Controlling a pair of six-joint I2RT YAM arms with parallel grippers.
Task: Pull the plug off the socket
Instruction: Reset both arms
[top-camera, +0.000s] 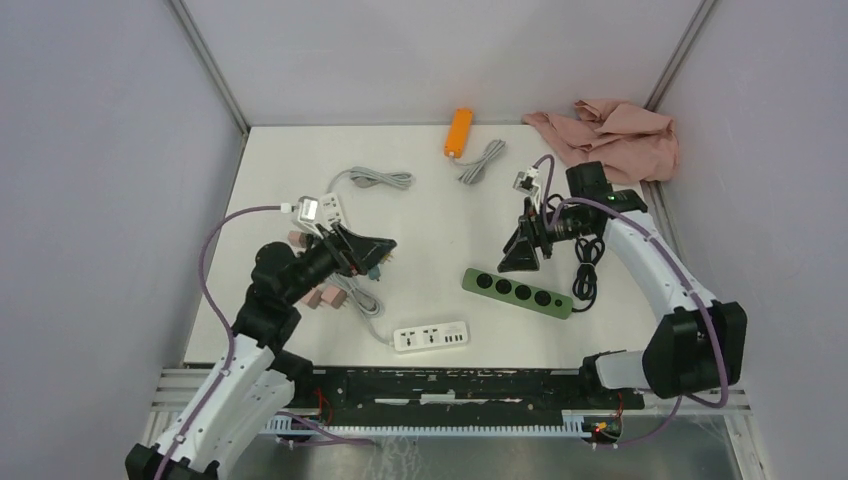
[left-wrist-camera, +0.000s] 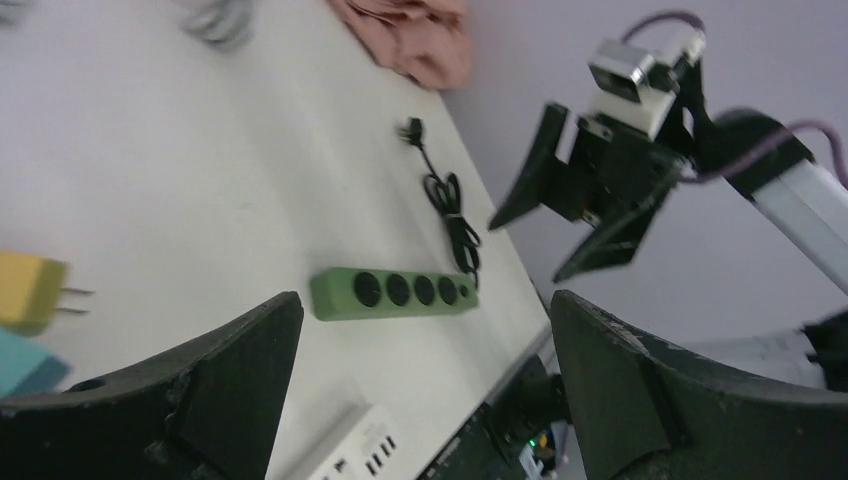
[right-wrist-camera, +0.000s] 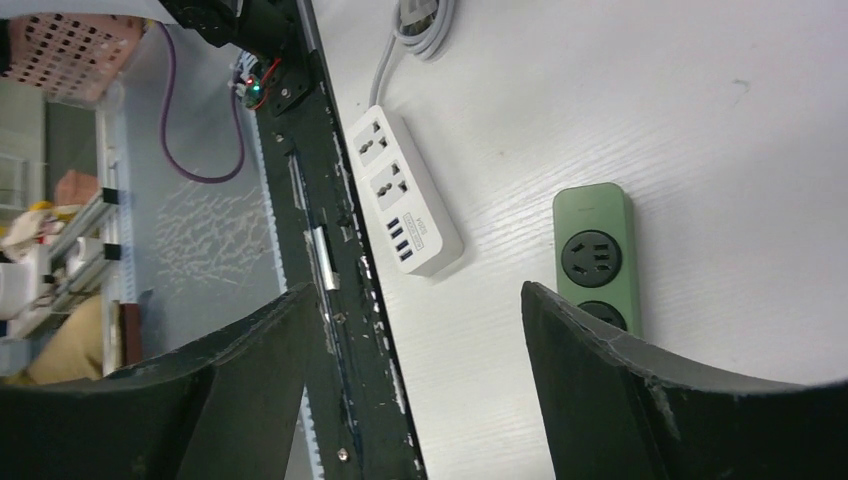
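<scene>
A green power strip (top-camera: 517, 292) with a row of empty round sockets lies right of centre, its black cord (top-camera: 587, 265) bundled beside it. It also shows in the left wrist view (left-wrist-camera: 395, 292) and the right wrist view (right-wrist-camera: 597, 250). A white power strip (top-camera: 432, 337) lies near the front edge, its sockets empty in the right wrist view (right-wrist-camera: 403, 190). A yellow plug (left-wrist-camera: 30, 290) lies loose on the table with bare prongs. My left gripper (top-camera: 380, 255) is open and empty, left of centre. My right gripper (top-camera: 518, 255) is open and empty, just above the green strip's left end.
Pink adapters (top-camera: 320, 297) and a teal plug (left-wrist-camera: 20, 365) lie by the left gripper. An orange device (top-camera: 458, 132), a grey coiled cable (top-camera: 482, 160) and a pink cloth (top-camera: 610, 135) lie at the back. The white strip's grey cord (top-camera: 360, 300) runs left.
</scene>
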